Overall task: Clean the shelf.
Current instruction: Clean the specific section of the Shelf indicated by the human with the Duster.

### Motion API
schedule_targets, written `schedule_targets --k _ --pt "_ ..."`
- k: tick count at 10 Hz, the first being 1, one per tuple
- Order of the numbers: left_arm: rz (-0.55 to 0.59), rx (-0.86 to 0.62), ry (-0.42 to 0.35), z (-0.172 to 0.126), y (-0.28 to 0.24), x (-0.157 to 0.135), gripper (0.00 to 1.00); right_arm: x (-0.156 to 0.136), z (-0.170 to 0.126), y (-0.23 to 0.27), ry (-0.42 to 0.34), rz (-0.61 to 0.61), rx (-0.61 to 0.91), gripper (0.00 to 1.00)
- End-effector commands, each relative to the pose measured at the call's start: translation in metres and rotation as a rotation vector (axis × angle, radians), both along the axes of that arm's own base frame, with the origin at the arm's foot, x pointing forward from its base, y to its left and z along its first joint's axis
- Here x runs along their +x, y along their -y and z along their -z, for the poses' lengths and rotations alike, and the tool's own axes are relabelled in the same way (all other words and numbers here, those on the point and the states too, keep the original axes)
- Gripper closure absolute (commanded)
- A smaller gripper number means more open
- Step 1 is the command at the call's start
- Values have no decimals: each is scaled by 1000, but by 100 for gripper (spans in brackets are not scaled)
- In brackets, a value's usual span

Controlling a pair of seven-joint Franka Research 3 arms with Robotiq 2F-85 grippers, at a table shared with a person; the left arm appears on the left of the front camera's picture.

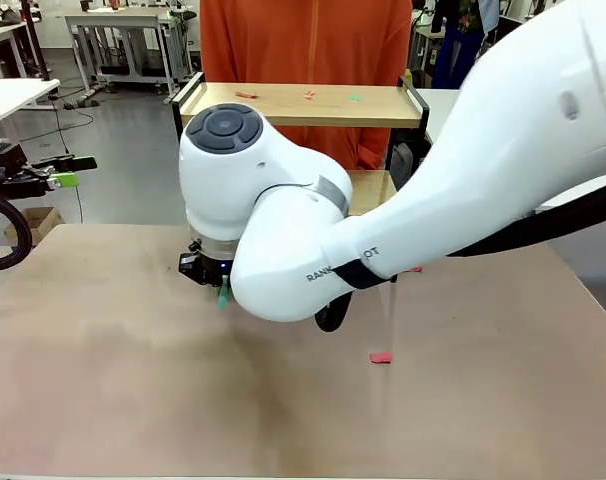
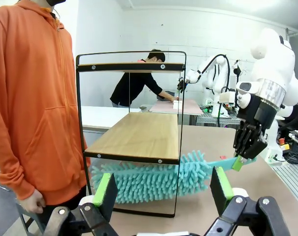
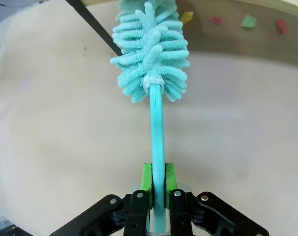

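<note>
The shelf [image 1: 283,104] stands at the table's far side, with small coloured scraps [image 1: 309,95] on its top board. In the left wrist view I see the shelf [image 2: 139,135] from one end. A teal fluffy duster [image 2: 154,179] lies on the table under its lower board. My right gripper [image 2: 245,158] is shut on the duster's handle [image 3: 158,142], and the duster head [image 3: 151,49] points past a black shelf leg [image 3: 92,27]. From the front, the right gripper [image 1: 211,272] hangs low over the table. My left gripper [image 2: 163,194] is open and holds nothing, facing the shelf's end.
A person in an orange hoodie [image 1: 303,40] stands right behind the shelf. A red scrap [image 1: 381,357] lies on the brown table. Several scraps [image 3: 248,21] lie on the table near the duster head. The left gripper [image 1: 71,171] sits at the far left, off the table.
</note>
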State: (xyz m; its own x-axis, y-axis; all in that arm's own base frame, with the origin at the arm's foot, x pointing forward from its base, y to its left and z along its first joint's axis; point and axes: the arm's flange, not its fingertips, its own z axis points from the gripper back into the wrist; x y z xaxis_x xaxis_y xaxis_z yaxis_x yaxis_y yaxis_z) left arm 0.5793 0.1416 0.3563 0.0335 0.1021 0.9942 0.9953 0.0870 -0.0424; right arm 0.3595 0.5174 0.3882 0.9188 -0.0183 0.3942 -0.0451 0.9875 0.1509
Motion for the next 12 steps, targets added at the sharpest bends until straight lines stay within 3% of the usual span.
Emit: schedule_targets --k 1,7,12 --pt "-2 10 6 -3 1 -3 0 8 4 -26 48 36 0 87" --pt "-2 10 6 -3 1 -3 0 27 42 -37 -14 73 -90 87" --pt "-2 10 6 -3 1 -3 0 27 47 -30 -31 41 -86 87"
